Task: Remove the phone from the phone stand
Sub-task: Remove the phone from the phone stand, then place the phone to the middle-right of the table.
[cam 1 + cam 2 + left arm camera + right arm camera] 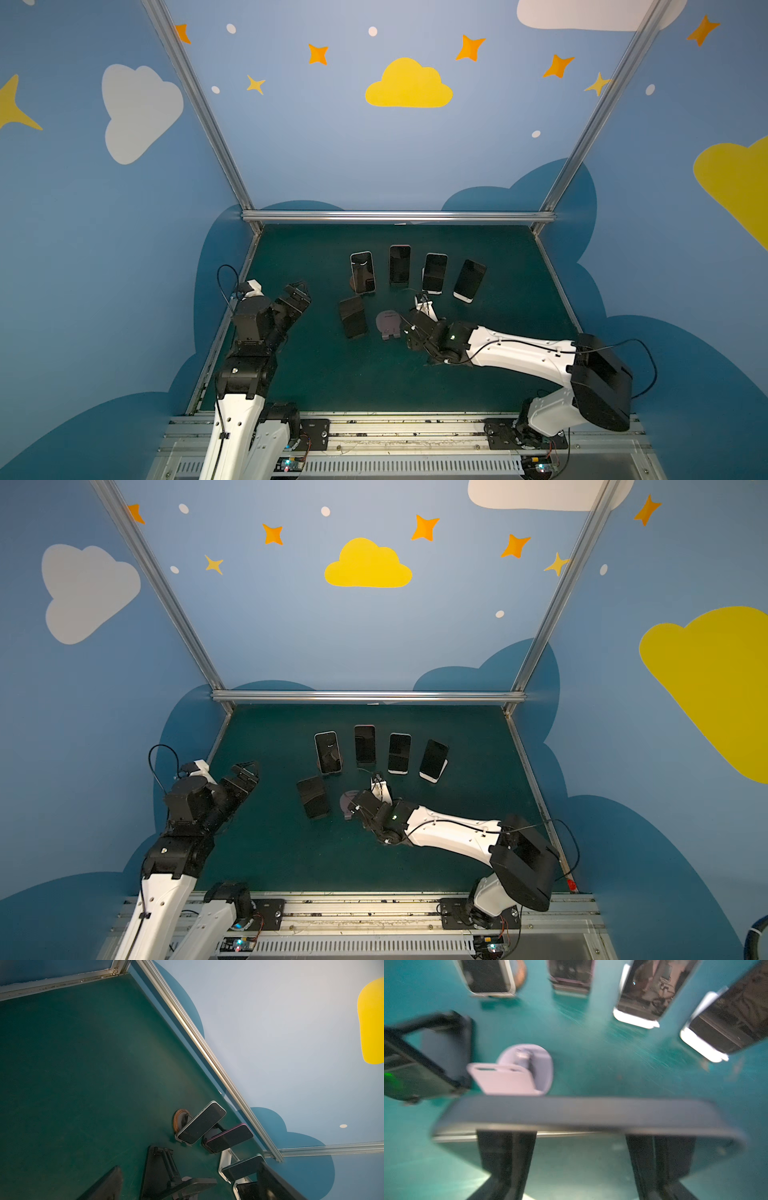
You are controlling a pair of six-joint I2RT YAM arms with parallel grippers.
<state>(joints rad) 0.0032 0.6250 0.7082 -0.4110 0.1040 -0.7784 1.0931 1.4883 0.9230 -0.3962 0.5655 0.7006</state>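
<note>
Right claw point(583, 1135): nearest your wrist lens. Its two dark fingers point(506, 1157) are clamped on the phone point(587, 1113), which lies across their tips.
Phone place: you have it off the stand point(517, 1072), low over the table point(332, 374). It is just beside the stand, on the right arm's side. The two look apart, though blur softens the gap.
Phone axis: you see a broad grey edge running crosswise to the fingers and reaching past both of them. It reads as the short side, so the long axis would lie front to back across the table. That is about square to the far row point(400, 266) and close to level.
Phone facing: the grey edge is turned toward your wrist lens. Blur keeps you from telling which end is the top or which face is up.
Stand: pale lilac, with a round foot and a tilted plate with a lip. It stands upright on the table and its plate shows in full. In both top views it sits between the black phone point(353, 318) and the right claw.
Left claw point(297, 293): jaws spread wide, near the table's left edge, well apart from the phone.
Black phone: leans back, just left of the stand.
Far row: four phones propped side by side beyond the stand, screens dark.
</note>
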